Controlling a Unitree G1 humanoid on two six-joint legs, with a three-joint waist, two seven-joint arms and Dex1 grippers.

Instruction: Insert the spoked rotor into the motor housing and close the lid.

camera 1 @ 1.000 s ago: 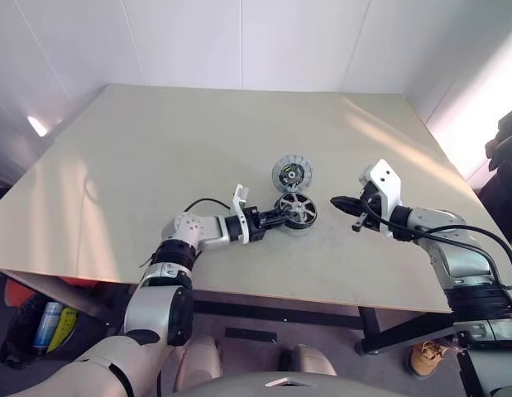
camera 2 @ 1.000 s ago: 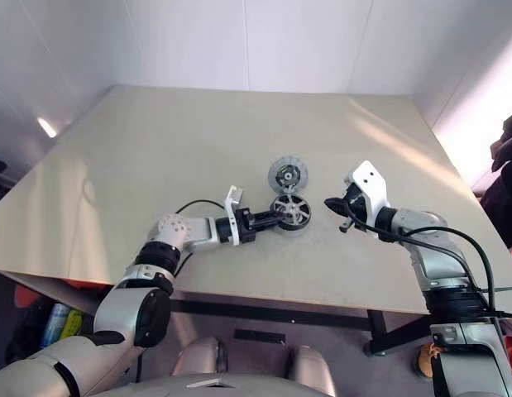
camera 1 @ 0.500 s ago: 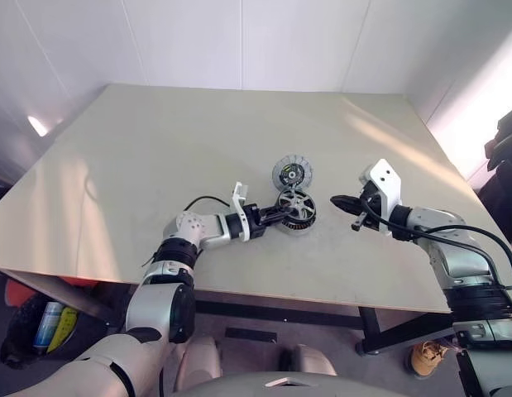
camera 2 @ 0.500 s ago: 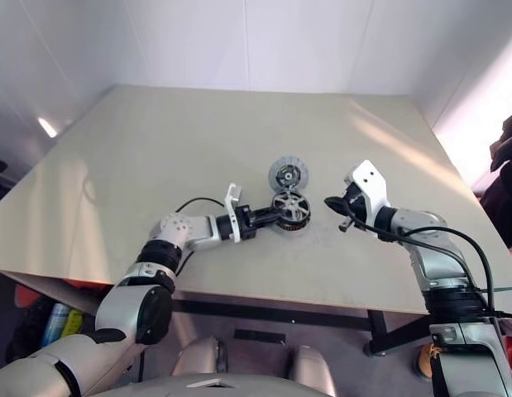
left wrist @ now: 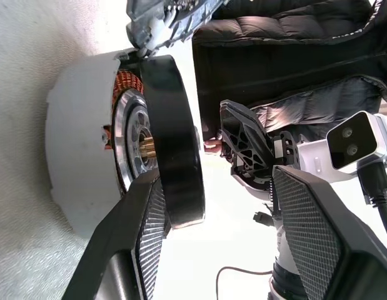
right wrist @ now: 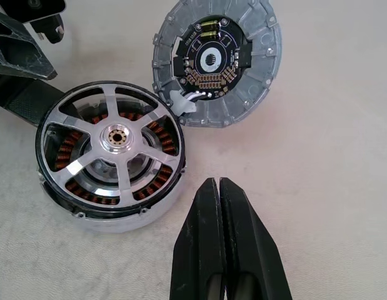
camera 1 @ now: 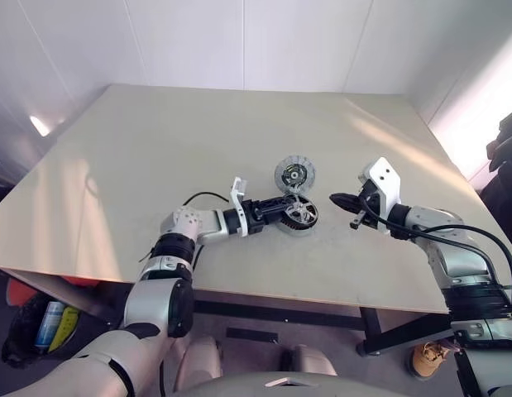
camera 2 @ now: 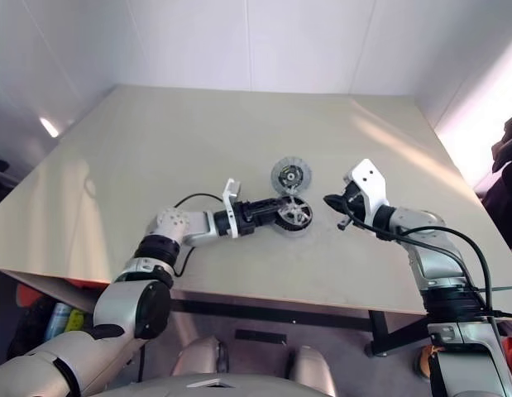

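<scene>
Rotor placement is not done: the spoked rotor (right wrist: 112,145) sits tilted and partly out of the motor housing (right wrist: 99,215) near the middle of the table (camera 1: 156,149), its spokes face up and coppery coils showing through the gaps, and in the left wrist view its dark rim stands well clear of the housing on the near side, so it is not fully seated. The left gripper (camera 1: 282,210) lies level at the rotor's left side, its jaws parted around the dark rim, one pad close against it and the other clear, so it seems to grip nothing. The lid (camera 1: 294,174) lies flat just beyond the housing, on its far side, touching or nearly touching its edge. The right gripper (camera 1: 337,199) hovers to the right of the housing, fingers pressed together and empty, pointing left toward it. The lid lies far and left of that tip, and the right arm seems better placed to fetch it.
</scene>
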